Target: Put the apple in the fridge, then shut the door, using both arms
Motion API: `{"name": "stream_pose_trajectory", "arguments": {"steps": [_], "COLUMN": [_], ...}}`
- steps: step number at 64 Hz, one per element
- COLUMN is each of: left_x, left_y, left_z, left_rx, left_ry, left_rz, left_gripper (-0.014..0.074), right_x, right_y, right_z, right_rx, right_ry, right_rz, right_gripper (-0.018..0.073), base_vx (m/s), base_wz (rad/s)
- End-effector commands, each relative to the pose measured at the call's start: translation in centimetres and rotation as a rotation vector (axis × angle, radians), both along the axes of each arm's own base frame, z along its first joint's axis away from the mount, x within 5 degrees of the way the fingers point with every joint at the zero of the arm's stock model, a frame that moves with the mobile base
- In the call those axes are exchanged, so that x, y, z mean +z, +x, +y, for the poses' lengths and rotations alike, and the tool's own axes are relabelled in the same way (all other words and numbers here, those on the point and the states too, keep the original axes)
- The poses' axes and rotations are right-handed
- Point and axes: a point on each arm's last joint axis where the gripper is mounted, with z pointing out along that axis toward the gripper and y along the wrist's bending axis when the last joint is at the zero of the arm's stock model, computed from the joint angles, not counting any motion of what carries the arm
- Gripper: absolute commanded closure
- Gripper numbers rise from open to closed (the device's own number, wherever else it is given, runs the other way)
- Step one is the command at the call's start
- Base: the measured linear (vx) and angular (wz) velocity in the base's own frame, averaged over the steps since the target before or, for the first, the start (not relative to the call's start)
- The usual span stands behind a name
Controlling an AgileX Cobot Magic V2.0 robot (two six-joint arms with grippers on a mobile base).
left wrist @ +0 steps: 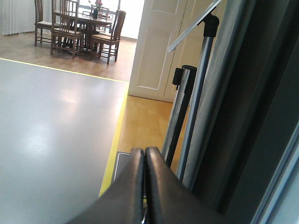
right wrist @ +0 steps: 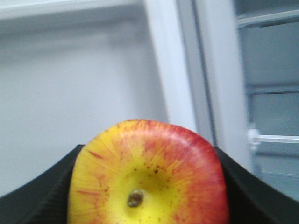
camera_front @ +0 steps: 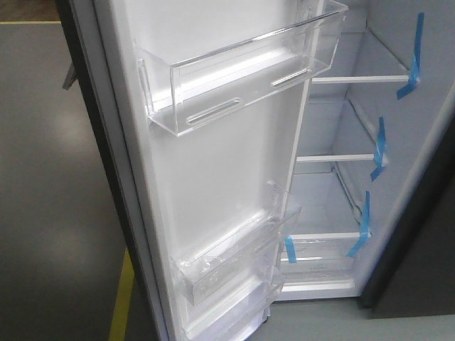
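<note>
While door stands open, right gripper clamps apple.

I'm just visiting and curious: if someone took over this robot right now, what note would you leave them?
Right gripper: shut on the apple, held up in front of the open fridge.
Left gripper: shut, holding nothing.
Door: swung open.
Done: apple grasped.
Left: set the apple on a shelf, let go, then push the door shut.
</note>
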Motion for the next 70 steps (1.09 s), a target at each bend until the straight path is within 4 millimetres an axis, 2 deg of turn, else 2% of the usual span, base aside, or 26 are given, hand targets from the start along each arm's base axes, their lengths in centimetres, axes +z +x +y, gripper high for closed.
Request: {"name": "stream_pose_trajectory", "arguments": {"steps": [1, 13, 20, 32, 46, 58, 70], "left_x": [-0.2, -0.2, -0.2, -0.2, -0.2, -0.2, -0.2], "left_y": [0.0, 0.0, 0.0, 0.0, 0.0, 0.0, 0.0], "left_z": [0.1, 0.1, 0.1, 0.1, 0.1, 0.1, 0.1], "left_rx": [0.005, 0.005, 0.005, 0.005, 0.005, 0.005, 0.005], "left_ry": [-0.006, -0.006, -0.006, -0.006, -0.006, -0.006, -0.006], "left_rz": [-0.065, -0.065, -0.065, -0.065, -0.065, -0.065, -0.065], "left_gripper": [0.0602, 0.0602, 0.0602, 0.0602, 0.0602, 0.0602, 0.0602], "right_x": [0.7, -2.8, -4.5, -6.3, -7.2, -7.4, -7.4], "right_y": [1.4, 6.4, 8.2, 9.8, 10.3, 10.3, 10.3], "right_z": [1.0, 2.4, 2.7, 2.8, 3.0, 3.0, 3.0], "right_rx": [0.131, 0.34, 0.38, 0.393, 0.417, 0.419, 0.417], "right_ry": [0.011, 0.034, 0.038, 0.039, -0.009, -0.033, -0.033], "right_rz": [-0.078, -0.06, -0.039, 0.009, 0.026, 0.032, 0.033], "right_gripper": [0.0552, 0.0552, 0.055, 0.0544, 0.0493, 0.0347, 0.0119], "base_vx": [0.0, 0.0, 0.0, 0.0, 0.0, 0.0, 0.0], "base_wz": [0.0, 0.0, 0.0, 0.0, 0.0, 0.0, 0.0]}}
